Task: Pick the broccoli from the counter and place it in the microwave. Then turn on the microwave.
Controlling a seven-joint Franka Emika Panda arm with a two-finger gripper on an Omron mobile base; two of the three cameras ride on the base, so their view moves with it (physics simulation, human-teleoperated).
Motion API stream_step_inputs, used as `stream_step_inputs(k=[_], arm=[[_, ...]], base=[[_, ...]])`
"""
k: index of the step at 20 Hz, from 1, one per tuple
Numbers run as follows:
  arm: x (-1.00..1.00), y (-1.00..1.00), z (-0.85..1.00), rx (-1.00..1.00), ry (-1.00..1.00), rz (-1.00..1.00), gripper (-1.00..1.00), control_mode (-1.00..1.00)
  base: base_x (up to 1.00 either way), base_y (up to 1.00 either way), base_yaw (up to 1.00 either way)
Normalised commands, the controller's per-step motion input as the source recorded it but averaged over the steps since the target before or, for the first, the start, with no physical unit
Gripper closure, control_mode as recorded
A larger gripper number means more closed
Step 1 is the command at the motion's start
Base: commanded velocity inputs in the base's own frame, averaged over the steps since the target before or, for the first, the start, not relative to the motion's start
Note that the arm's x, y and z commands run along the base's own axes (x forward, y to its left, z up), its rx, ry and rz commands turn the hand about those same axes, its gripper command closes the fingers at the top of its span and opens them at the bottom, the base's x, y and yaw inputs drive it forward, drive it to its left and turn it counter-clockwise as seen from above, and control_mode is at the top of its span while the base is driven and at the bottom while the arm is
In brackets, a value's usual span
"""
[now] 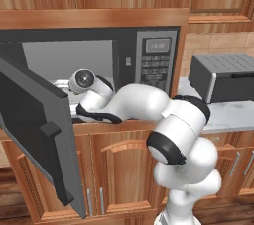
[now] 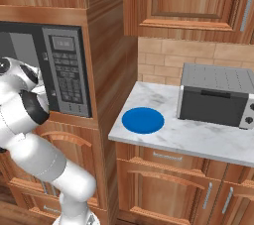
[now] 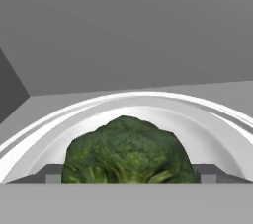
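The microwave [image 1: 156, 60] stands with its dark glass door [image 1: 34, 120] swung wide open to the left. My arm reaches into its grey cavity, and the hand is deep inside. In the hand view the dark-green broccoli [image 3: 129, 149] sits between my gripper's [image 3: 131, 176] two fingertips, which press against its sides. Just beneath it lies the round white plate [image 3: 197, 119] on the microwave floor. The keypad and display [image 2: 67, 75] are on the microwave's right side. The marbled counter [image 2: 198, 135] lies to the right.
A grey toaster oven [image 2: 216, 95] stands on the counter at the right, with a flat blue disc [image 2: 143, 120] to the left of it. Wooden cabinets surround the microwave, and the open door juts out at the left.
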Motion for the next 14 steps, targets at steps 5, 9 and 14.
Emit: stream_step_inputs(k=[5, 9, 14], arm=[[0.11, 0.08, -0.03, -0.01, 0.00, 0.00, -1.00, -1.00], [0.00, 0.10, 0.00, 0.00, 0.00, 0.00, -1.00, -1.00], [0.00, 0.01, 0.00, 0.00, 0.00, 0.00, -1.00, -1.00]], base=[[0.00, 0.00, 0.00], [0.00, 0.00, 0.00], [0.00, 0.00, 0.00]])
